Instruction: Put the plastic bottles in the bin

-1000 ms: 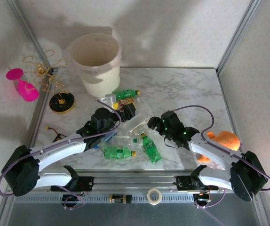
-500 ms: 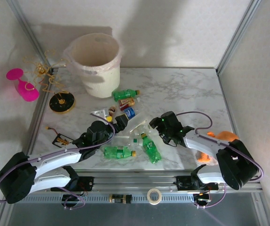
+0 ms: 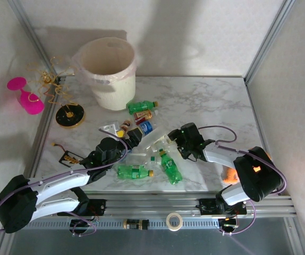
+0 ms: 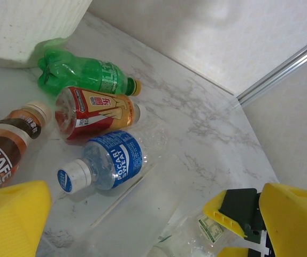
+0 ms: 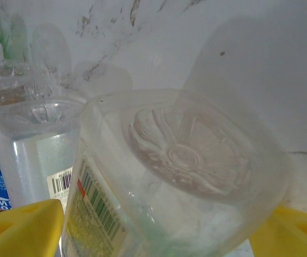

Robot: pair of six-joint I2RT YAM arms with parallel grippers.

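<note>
My right gripper [image 5: 153, 230] brackets a clear squarish plastic bottle [image 5: 185, 155], can't tell if clamped. Slick plastic could slip out short of the cream-white round bin [image 3: 112, 93]. My left gripper [image 4: 153, 225] gapes wide, empty.

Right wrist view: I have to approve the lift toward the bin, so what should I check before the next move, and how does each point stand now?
1. The clear bottle sits between the right hand's fingers: ok.
2. Those fingers are clamped firmly on it: cannot tell.
3. The neighbouring clear bottle lies free of it: not ok, it looks pressed against it and may be dragged along.
4. The left hand is open and holds nothing: ok.
5. The bin stands upright with its mouth open: ok.
</note>
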